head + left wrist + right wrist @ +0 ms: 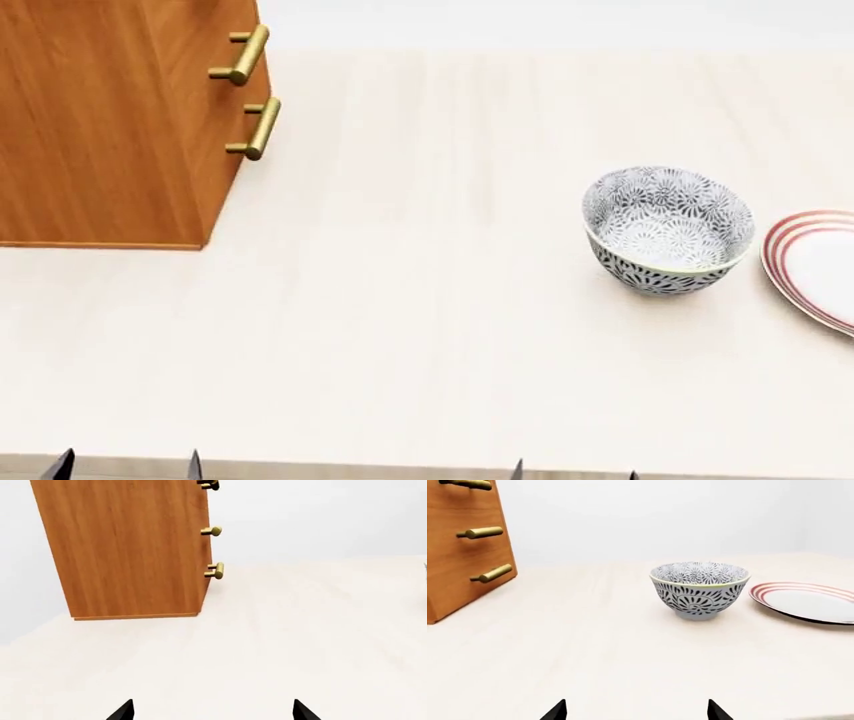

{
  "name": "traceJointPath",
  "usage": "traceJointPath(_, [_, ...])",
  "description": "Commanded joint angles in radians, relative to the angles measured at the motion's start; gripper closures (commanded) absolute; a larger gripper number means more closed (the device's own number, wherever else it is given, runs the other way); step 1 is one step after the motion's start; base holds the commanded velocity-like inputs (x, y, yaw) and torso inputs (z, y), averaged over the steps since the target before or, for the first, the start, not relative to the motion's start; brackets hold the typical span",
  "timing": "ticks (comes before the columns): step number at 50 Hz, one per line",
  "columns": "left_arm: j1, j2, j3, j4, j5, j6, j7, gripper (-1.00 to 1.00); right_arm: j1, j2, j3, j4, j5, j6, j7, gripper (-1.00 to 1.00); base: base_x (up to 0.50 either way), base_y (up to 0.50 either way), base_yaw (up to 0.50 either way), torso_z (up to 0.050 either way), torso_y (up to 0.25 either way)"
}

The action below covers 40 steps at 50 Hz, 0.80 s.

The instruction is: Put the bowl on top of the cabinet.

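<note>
Head camera looked down over the table (400,330); left wrist faced the cabinet (127,550) ahead of its fingers (123,711), right wrist faced the bowl (699,590), both seen overhead too

We see only the dark fingertips of both grippers. Our left gripper (127,465) sits at the near edge of the head view, its jaws spread apart with nothing between them. Our right gripper (574,470) sits alongside, well apart from the left, jaws likewise spread and empty. Neither arm nor wrist shows in any view.
</note>
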<state>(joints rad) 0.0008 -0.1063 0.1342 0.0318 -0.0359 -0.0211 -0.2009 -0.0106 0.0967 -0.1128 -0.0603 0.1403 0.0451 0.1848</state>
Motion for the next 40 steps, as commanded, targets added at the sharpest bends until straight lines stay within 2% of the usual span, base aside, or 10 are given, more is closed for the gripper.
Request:
traceJointPath(1, [0.1, -0.015, 0.018, 0.164, 0.106, 0.052, -0.111, -1.0, -0.108, 0.021, -0.004, -0.153, 0.013, -0.033, 0.032, -1.0, 0.0, 0.0, 0.0, 0.0, 0.0])
traceJointPath(11, [0.194, -0.03, 0.043, 0.287, 0.17, 0.101, -0.163, -1.0, -0.262, 0.047, -0.016, -0.285, -0.008, -0.189, 0.034, -1.0, 0.0, 0.0, 0.0, 0.0, 0.0])
traceJointPath(22, [0.224, -0.048, 0.052, 0.314, 0.167, 0.139, -0.179, -1.0, -0.305, 0.063, -0.033, -0.298, -0.027, -0.261, 0.034, -1.0, 0.0, 0.0, 0.0, 0.004, 0.0])
traceJointPath(40, [0.21, -0.067, 0.064, 0.288, 0.13, 0.159, -0.178, -1.0, -0.291, 0.078, -0.051, -0.284, -0.028, -0.262, 0.044, -1.0, 0.0, 0.0, 0.0, 0.045, 0.0])
